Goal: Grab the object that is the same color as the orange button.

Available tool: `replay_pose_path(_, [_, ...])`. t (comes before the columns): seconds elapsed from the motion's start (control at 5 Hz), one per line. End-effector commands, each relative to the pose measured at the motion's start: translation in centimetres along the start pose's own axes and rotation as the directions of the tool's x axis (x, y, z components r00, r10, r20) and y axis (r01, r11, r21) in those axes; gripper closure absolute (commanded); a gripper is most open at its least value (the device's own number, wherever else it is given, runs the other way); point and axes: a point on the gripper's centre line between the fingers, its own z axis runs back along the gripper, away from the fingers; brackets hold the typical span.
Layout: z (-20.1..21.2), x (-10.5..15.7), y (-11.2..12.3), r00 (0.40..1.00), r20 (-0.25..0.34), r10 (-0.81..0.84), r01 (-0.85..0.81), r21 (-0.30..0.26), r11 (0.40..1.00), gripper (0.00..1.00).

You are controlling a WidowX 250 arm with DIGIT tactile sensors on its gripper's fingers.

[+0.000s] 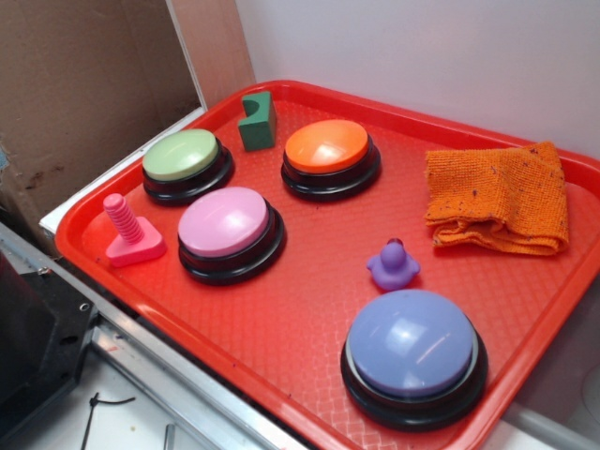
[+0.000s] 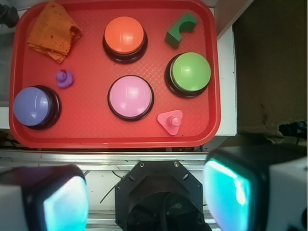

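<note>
The tool [image 2: 147,202] hangs spread above the tray's [image 2: 120,137] edge (high for overview); the orange cloth [image 2: 52,31] lies untouched in a corner.

White wall [image 1: 422,47], brown cardboard [image 1: 84,84]

Rough knitted orange cloth [image 1: 499,199] lies on a textured plastic tray [image 1: 281,328].
</note>
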Motion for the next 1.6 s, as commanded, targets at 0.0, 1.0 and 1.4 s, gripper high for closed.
replay_pose_path(0.0, [0.0,0.0,0.0,1.000,0.000,0.000,0.000,0.000,1.000,0.00])
replay_pose_path(1.0, [-3.5,14.8,-1.4,0.973,-0.065,-0.220,0.217,-0.046,0.975,0.00])
replay_pose_path(1.4, [-5.9,13.9,-11.2,0.801,-0.132,-0.584,0.576,-0.096,0.812,0.00])
